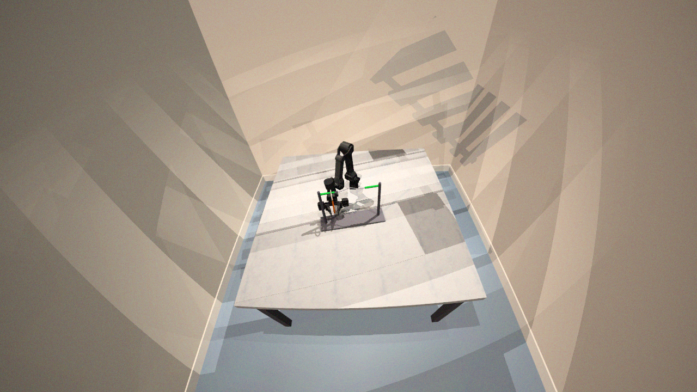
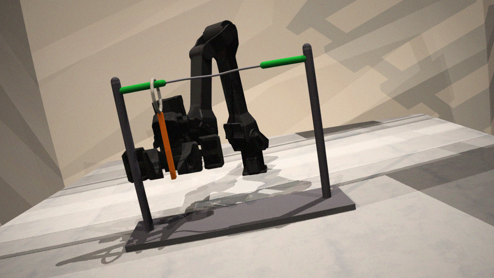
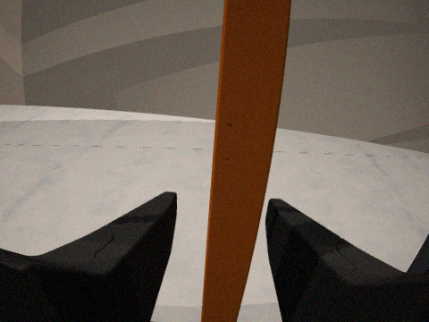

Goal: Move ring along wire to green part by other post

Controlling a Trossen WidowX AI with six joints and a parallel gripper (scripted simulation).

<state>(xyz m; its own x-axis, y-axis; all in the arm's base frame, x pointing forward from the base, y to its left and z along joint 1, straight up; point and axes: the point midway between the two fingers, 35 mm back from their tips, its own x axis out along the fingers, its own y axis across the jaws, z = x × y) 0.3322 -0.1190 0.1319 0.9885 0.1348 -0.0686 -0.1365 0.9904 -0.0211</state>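
Observation:
A light ring (image 2: 152, 91) hangs around the left green part (image 2: 134, 87) of the wire, near its inner end. Its orange handle (image 1: 333, 206) (image 2: 166, 145) (image 3: 243, 112) hangs down, slightly slanted. My gripper (image 2: 170, 168) (image 3: 222, 207) is partly open, with the handle between or just beyond its fingertips. The wrist view shows a gap on each side of the handle; exact depth is hard to tell. The right green part (image 1: 371, 186) (image 2: 283, 62) meets the right post (image 1: 379, 202) (image 2: 315, 117).
The thin grey wire (image 2: 183, 79) runs between the green parts, above and right of the gripper. The left post (image 2: 123, 114) stands close to the gripper's left side in the exterior view. Both posts rise from a dark base (image 1: 362, 220) (image 2: 248, 216) on the table (image 1: 360, 268).

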